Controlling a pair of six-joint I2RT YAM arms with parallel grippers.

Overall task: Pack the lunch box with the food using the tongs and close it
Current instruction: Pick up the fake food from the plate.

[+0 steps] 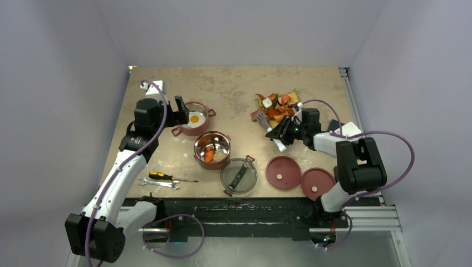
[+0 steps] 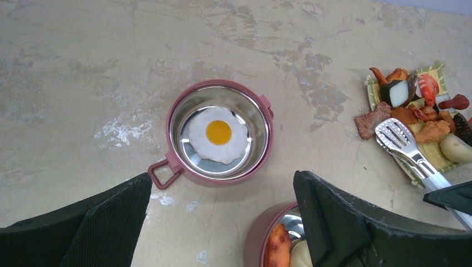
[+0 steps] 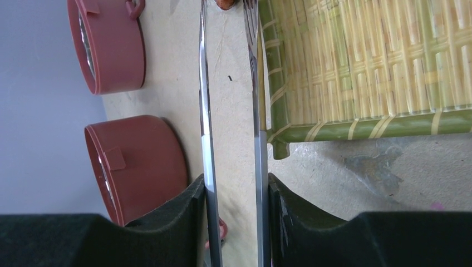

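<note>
The lunch box stands apart as two red bowls. One bowl point(image 1: 199, 103) point(image 2: 173, 111) holds a fried egg point(image 1: 194, 118) point(image 2: 218, 133); the other bowl point(image 1: 228, 139) point(image 2: 257, 233) holds orange and beige pieces. More food point(image 1: 276, 104) point(image 2: 417, 114) is heaped on a woven mat point(image 3: 362, 67). My right gripper point(image 1: 284, 133) point(image 3: 236, 189) is shut on the tongs point(image 1: 262, 120) point(image 2: 406, 147) point(image 3: 206, 111), their two arms apart and their tips at the mat's left edge. My left gripper point(image 1: 181, 114) point(image 2: 222, 183) hangs wide open and empty near the bowl with the egg.
A dark see-through lid point(image 1: 239, 176) lies in front of the nearer bowl. Two flat red disc lids point(image 1: 283, 172) point(image 1: 317, 183) lie to its right. A screwdriver point(image 1: 167, 177) and a small wrench point(image 1: 158, 183) lie near the front left.
</note>
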